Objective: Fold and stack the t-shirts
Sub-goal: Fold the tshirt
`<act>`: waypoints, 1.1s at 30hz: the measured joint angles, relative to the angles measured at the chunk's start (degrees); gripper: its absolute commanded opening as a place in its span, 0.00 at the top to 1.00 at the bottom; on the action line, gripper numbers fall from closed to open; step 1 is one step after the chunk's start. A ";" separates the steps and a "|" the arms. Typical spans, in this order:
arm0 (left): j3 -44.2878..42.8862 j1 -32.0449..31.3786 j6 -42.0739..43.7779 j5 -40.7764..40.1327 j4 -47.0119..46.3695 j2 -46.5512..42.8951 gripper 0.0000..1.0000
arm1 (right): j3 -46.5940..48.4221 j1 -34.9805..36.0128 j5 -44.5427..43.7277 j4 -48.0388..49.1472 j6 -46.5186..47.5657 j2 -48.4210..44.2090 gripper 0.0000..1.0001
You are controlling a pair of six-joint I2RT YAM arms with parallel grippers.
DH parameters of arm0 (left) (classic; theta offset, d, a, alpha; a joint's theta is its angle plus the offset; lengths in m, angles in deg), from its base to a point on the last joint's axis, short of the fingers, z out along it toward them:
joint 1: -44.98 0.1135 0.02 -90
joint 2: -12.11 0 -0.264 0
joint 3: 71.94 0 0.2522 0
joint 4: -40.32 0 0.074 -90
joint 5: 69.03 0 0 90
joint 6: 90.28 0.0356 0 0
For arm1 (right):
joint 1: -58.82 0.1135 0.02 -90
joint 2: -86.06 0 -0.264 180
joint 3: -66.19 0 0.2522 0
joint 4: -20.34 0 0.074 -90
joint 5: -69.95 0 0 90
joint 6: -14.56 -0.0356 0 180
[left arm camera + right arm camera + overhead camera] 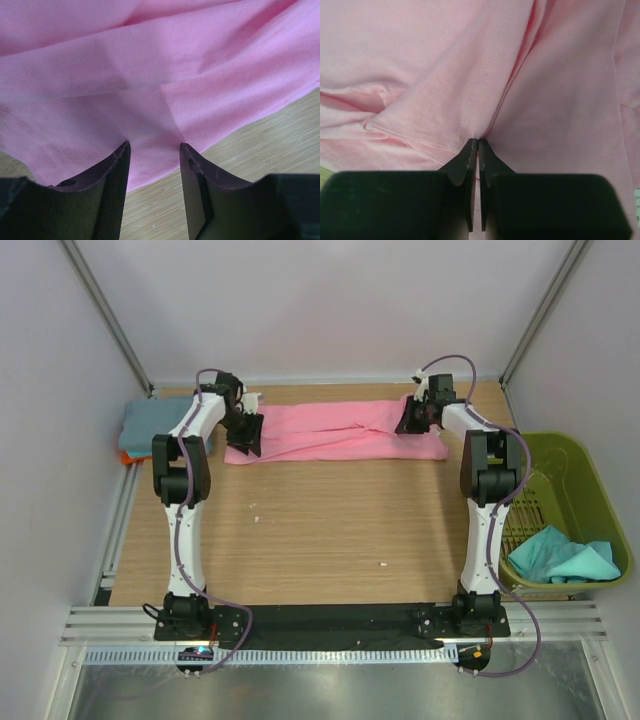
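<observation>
Pink t-shirt: a soft cloth, bright pink t-shirt (330,430) lies folded into a long band across the far side of the light wooden table (320,530). It runs left to right, creased along its length.
Left gripper: the black left gripper (247,432) is down at the left end of the band, on its near edge. Seen from its own wrist, its fingers (112,175) stand apart. The near edge of the pink t-shirt lies in the gap but is not pinched, and bare wood shows on either side.
Right gripper: the black right gripper (412,418) sits at the right end of the band. Up close its fingers (465,160) stand almost together with only a thin slit between them. They nip a ridge of the pink t-shirt at their tips, just beside a stitched hem.
Folded pile: a dusty grey-blue t-shirt (150,422) lies folded at the far left edge of the table, beyond the left arm. A strip of orange cloth (124,456) peeks out from under its near corner.
Basket: an olive-green plastic basket (590,465) with slotted walls sits off the right side of the table, beside the right arm. A crumpled teal t-shirt (560,558) lies in its near end.
Arms: both reach forward from their bases at the near edge, well apart from each other.
</observation>
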 measured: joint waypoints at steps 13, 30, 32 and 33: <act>0.11 0.09 -0.04 0.02 -0.17 0.00 0.55 | 11.67 2.32 1.77 1.86 -5.07 3.72 0.99; 1.66 -0.07 0.13 -3.87 -2.91 -1.73 0.52 | 17.77 5.90 -0.50 6.80 -6.10 5.60 0.31; 1.92 -0.07 0.31 -5.14 -3.65 -2.40 0.52 | 14.12 4.63 -0.90 6.49 -5.64 3.23 0.31; 1.99 -0.07 0.46 -5.81 -4.17 -2.78 0.52 | 12.61 4.13 -1.07 6.32 -5.46 2.32 0.31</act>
